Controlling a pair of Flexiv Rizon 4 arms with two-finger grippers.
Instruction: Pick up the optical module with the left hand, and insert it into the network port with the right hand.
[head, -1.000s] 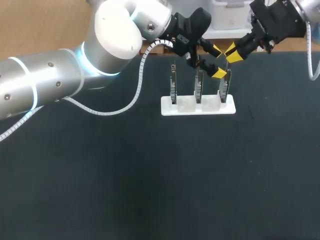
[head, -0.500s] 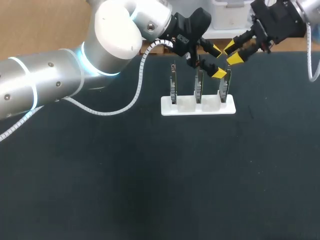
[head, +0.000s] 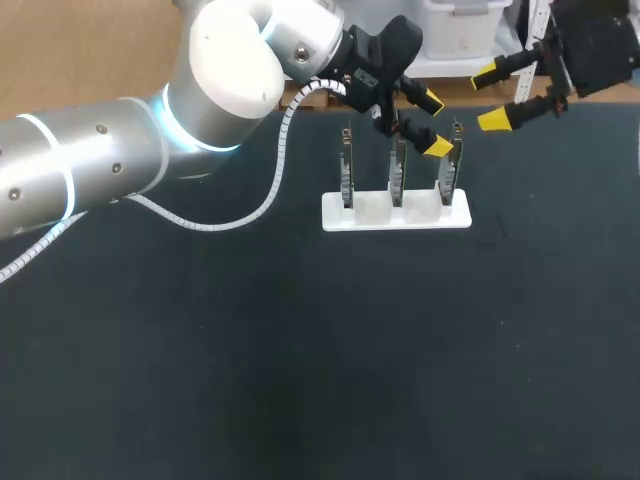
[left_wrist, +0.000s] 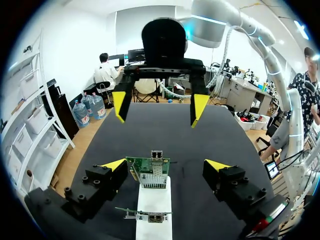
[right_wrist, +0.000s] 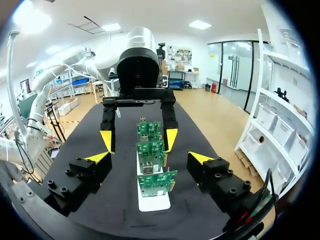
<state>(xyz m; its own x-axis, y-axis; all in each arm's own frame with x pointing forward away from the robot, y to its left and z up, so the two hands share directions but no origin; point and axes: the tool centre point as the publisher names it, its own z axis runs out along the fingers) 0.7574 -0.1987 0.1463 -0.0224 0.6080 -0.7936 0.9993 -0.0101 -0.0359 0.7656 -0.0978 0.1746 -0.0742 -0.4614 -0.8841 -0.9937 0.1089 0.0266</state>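
Optical module (left_wrist: 156, 154) atop network card (left_wrist: 142, 167), btw open L fingers (left_wrist: 114, 164), untouched

Three upright port boards (head: 397, 180) (green)

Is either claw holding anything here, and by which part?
Nothing is held: left claw open astride a green card, right claw open, apart.

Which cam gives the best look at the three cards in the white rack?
Right wrist view: all three cards stand face-on in a row on the white rack. Head view shows them edge-on, as thin strips. Left wrist view shows one face-on, another edge-on.
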